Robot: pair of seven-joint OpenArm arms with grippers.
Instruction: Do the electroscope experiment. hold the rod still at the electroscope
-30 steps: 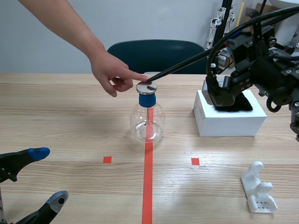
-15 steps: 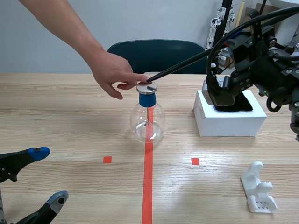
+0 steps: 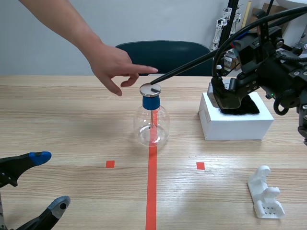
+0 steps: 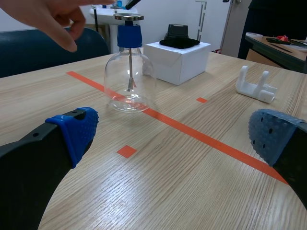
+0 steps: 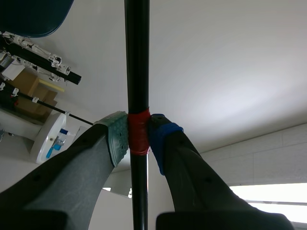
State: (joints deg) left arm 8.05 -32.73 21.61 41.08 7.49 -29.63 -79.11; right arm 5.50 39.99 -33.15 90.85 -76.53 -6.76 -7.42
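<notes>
At the near left, the left gripper [image 3: 48, 181] is seen low over the table [image 3: 72, 124], its jaws spread wide with nothing between them. Farther back, a person's hand [image 3: 112, 64] is held out with the index finger pointed over the electroscope [image 3: 151, 122]; a small gap can be made out between fingertip and metal disc [image 3: 150, 89].

The electroscope is stood on the red centre line, a clear glass flask with a blue collar, the disc on top and a thin stem hanging inside. It is judged light and fragile, easily tipped by a sideways push at the top.

The black rod [image 3: 187, 67] is slanted down from the right, its tip brought to the disc's far edge; whether it touches cannot be told.

To the right, a white box [image 3: 235, 125] is topped with a black furry cloth [image 3: 244, 106]. The rod is clamped by the right gripper [image 5: 138, 139], both pads pressed on a red-taped band [image 5: 138, 129]. The rod is judged stiff, thin, light and smooth, so the taped band is the sensible place to hold it. Since the grip is well away from the tip, any wrist tremor would be magnified at the disc.

At the near right, a white plastic stand [image 3: 265, 194] is left lying unused.
</notes>
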